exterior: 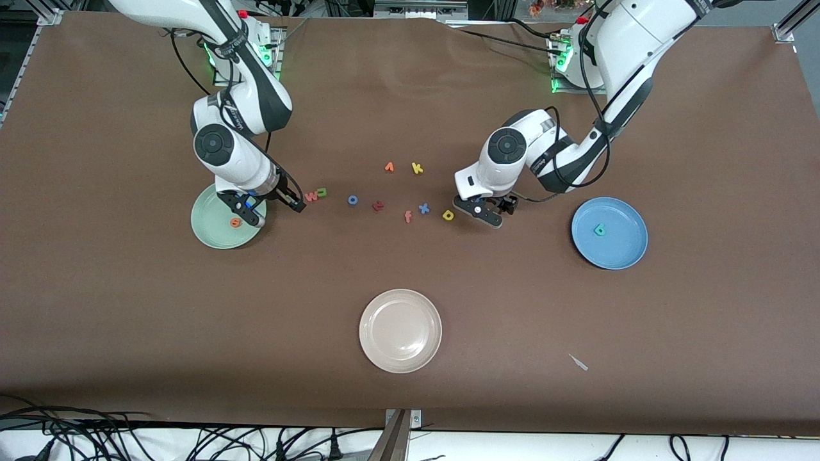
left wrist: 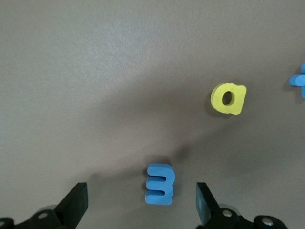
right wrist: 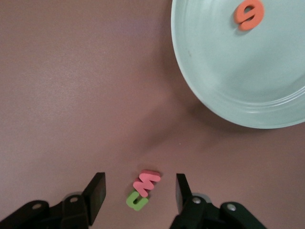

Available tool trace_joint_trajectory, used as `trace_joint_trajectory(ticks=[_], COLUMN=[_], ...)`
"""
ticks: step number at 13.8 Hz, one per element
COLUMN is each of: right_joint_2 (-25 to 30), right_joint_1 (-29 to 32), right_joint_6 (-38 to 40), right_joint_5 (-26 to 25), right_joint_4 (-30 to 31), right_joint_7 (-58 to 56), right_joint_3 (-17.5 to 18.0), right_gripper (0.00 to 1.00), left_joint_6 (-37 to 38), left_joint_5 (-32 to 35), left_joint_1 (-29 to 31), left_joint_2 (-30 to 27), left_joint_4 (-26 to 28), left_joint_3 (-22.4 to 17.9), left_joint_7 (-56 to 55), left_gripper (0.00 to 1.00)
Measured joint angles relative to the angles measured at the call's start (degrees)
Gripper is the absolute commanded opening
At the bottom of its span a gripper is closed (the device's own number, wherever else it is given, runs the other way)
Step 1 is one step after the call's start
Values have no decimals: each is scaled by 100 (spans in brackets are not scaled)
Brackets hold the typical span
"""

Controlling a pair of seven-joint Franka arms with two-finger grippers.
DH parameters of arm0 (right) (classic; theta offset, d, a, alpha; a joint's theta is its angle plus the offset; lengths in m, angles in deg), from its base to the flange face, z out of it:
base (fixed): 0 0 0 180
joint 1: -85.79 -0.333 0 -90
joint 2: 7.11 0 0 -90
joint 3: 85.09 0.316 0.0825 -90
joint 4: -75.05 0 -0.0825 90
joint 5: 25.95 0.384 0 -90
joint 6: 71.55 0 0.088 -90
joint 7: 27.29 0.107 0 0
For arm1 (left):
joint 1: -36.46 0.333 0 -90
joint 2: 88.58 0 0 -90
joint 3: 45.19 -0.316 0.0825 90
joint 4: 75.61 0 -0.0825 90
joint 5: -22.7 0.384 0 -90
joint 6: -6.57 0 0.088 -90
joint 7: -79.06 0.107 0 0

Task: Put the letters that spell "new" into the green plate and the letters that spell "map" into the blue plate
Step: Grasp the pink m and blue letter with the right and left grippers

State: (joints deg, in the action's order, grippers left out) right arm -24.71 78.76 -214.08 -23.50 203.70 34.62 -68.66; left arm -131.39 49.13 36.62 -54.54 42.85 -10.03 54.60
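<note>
Blue "m" (left wrist: 160, 184) between open left jaws; "w" (right wrist: 147, 182) between right jaws.

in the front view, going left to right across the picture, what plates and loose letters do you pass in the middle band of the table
green plate → orange e → pink w → green n → blue o → dark red t → red f → blue x → yellow p → blue plate

Two glossy white arms with dark grey joint bands, round black caps, looping black cables, green-lit bases.
</note>
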Motion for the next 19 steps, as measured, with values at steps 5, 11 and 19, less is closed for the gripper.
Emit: trace_joint_trajectory(ticks=[5, 11, 19], right_joint_2=[-282, -315, -399], right_joint_1=[-321, -346, -346], right_joint_6=[-904, -1204, -1552], right_joint_5=[0, 0, -2], right_joint_4=[361, 579, 767], right_joint_7=[576, 591, 589], right_joint_3=[32, 27, 25], right_gripper=[67, 67, 42], left_joint_6=[-171, -160, 1165], left_joint_5=[33, 85, 73], left_joint_1=[-51, -66, 889], left_joint_2=[126, 130, 32], left_joint_4=[-2, -38, -472], left_joint_3=[1, 3, 215], left_joint_7=[-240, -419, 224], left_gripper=[61, 1, 0])
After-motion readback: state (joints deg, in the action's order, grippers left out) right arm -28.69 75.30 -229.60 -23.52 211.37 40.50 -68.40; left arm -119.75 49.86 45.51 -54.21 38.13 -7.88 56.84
